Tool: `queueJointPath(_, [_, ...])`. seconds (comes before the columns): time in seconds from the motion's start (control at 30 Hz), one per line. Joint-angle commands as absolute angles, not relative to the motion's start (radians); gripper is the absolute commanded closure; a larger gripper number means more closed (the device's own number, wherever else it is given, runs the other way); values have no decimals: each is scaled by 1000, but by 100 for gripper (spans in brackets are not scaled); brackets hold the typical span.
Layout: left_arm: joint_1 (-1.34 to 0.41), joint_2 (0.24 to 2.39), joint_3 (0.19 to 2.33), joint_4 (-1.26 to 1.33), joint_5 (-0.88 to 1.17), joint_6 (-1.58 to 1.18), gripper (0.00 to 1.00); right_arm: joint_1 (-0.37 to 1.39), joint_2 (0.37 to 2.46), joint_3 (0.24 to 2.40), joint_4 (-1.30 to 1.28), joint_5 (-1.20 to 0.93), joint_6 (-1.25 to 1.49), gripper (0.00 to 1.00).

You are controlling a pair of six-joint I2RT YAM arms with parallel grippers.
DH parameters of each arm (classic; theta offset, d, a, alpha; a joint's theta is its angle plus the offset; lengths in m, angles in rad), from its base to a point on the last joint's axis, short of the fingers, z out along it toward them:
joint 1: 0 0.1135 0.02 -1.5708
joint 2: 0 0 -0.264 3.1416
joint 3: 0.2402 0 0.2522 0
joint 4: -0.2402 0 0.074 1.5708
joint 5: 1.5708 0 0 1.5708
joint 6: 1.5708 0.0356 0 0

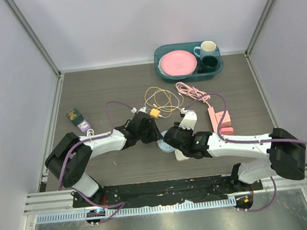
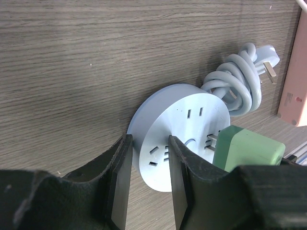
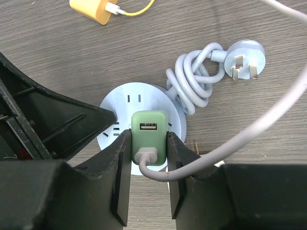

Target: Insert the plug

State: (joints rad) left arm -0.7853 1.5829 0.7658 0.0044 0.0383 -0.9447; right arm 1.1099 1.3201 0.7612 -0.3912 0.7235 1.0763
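Both arms reach in over the table (image 1: 113, 86) and meet near its middle: the left arm (image 1: 105, 142) stretches low and to the right, and the right arm (image 1: 236, 142) lies low and extends leftward, wrist turned down. Tray (image 1: 188, 78) at the far edge holds a pink plate (image 1: 178, 63) and two mugs (image 1: 208, 48), well apart from the work. Pink power strip (image 1: 220, 121) lies just right of the right wrist, with a pink cable (image 1: 192, 91) bunched beyond it. Yellow charger (image 3: 91, 9) on its yellow cable lies just past the grippers. Left gripper (image 2: 149, 158): fingers part open, straddling the near rim of the round socket (image 2: 187, 124), one finger outside the edge, one on the top face. The round socket lies flat on the table between the two wrists, pale blue, several slot pairs on its face. Its grey cord (image 3: 192, 84) is knotted in a coil touching the far-right rim, with the cord's own plug (image 3: 245, 58) lying prongs up. Right gripper (image 3: 148, 143): fingers clamped on both sides of the green plug (image 3: 149, 129). The green plug stands on the socket's near side with a grey lead below its empty USB port. Metal prongs show between plug body and socket face; seating depth cannot be told.
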Motion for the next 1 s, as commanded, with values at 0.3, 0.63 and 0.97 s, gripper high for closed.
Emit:
queueJointPath(0.3, [-787, 1552, 742, -5, 28, -963, 62, 1124, 1414, 733, -339, 666, 896, 99])
queueJointPath(0.63, [-787, 1536, 715, 25, 28, -994, 63, 1164, 1519, 723, -405, 693, 957, 99])
queueJointPath(0.97, [-787, 1540, 690, 37, 23, -1006, 64, 1112, 1529, 601, -307, 497, 959, 99])
